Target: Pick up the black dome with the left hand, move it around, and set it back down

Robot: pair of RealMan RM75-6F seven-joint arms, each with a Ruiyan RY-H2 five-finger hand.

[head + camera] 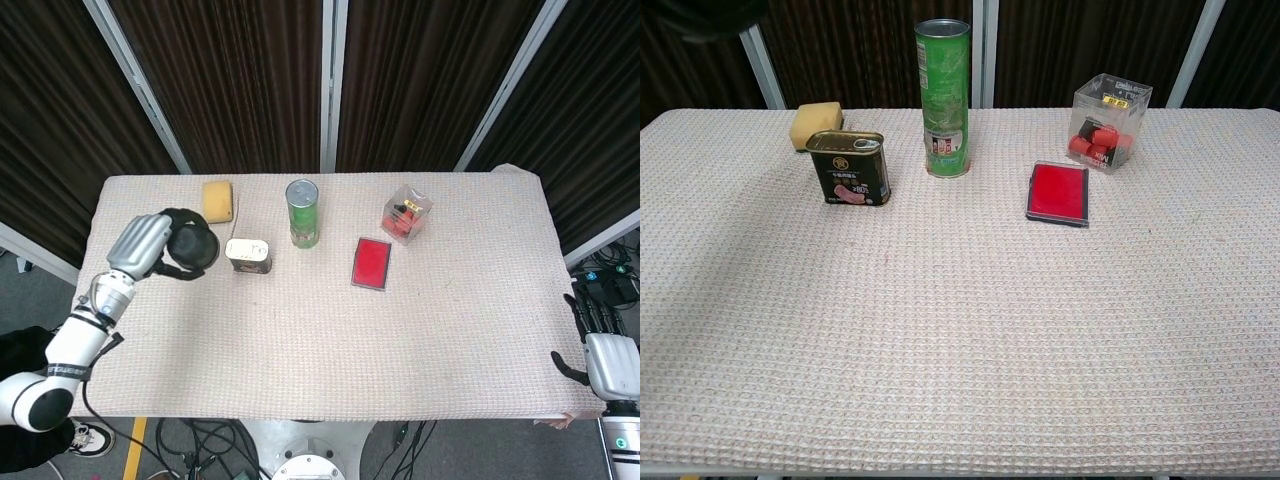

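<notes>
The black dome (193, 248) is a dark rounded object over the table's left side in the head view. My left hand (143, 245) grips it from the left, fingers wrapped around its side. In the chest view only a dark rounded shape, the black dome (700, 15), shows in the top left corner, well above the tabletop; the left hand itself is out of that frame. My right hand (605, 352) rests at the table's right edge, holding nothing, its fingers (585, 315) apart and pointing away.
Just right of the dome stands a small dark tin (248, 255). Behind it lies a yellow sponge (218, 200). A tall green can (302, 212), a flat red box (372, 263) and a clear box of red pieces (406, 213) occupy the table's far middle.
</notes>
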